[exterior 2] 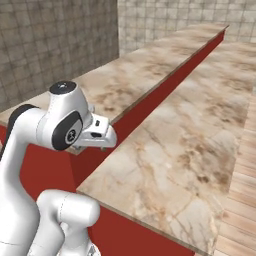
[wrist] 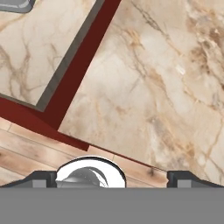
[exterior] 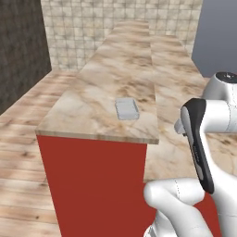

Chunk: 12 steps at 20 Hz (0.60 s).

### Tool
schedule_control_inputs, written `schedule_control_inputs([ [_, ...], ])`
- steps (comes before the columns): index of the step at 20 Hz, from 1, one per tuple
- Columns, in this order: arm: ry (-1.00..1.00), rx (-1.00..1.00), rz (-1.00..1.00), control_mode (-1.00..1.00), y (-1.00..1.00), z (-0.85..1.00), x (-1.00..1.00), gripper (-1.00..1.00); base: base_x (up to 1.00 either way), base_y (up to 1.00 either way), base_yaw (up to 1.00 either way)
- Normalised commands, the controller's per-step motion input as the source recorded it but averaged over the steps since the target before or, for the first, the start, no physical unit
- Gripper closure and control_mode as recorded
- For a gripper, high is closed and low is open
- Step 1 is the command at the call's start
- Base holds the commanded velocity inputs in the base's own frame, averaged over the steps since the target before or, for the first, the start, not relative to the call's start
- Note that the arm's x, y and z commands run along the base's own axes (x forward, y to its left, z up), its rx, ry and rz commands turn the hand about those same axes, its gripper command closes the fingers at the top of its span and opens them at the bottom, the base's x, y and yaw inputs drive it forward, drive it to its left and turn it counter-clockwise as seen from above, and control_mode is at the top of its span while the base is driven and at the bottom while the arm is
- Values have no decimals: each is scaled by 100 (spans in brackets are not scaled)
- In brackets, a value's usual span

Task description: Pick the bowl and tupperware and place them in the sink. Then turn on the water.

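Tupperware (exterior: 127, 109): lies flat on the raised marble counter (exterior: 102, 92), near its front right corner; a grey corner of it shows in the hand view (wrist: 15, 4).
Gripper (wrist: 112, 178): fingertips spread wide apart, holding nothing, above the lower marble counter (wrist: 166, 87).
Counter fronts: red.

Rendered kitchen: long beige marble-pattern countertops (exterior: 115, 74) in two levels on glossy red cabinet fronts (exterior: 92, 185), beige square-tiled back wall (exterior: 83, 23), light wood plank floor (exterior: 18, 185), small light grey rectangular container (exterior: 127, 109) on the upper counter.
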Motion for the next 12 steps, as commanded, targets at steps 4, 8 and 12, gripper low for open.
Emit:
schedule_control_inputs([
  [4, 0, 0, 0, 100, 0, 0, 0, -100, 97, 0, 6],
  [8, 0, 0, 0, 100, 0, 0, 0, -100, 70, 0, 1],
  [12, 0, 0, 0, -100, 0, 0, 0, -100, 4, 0, 0],
])
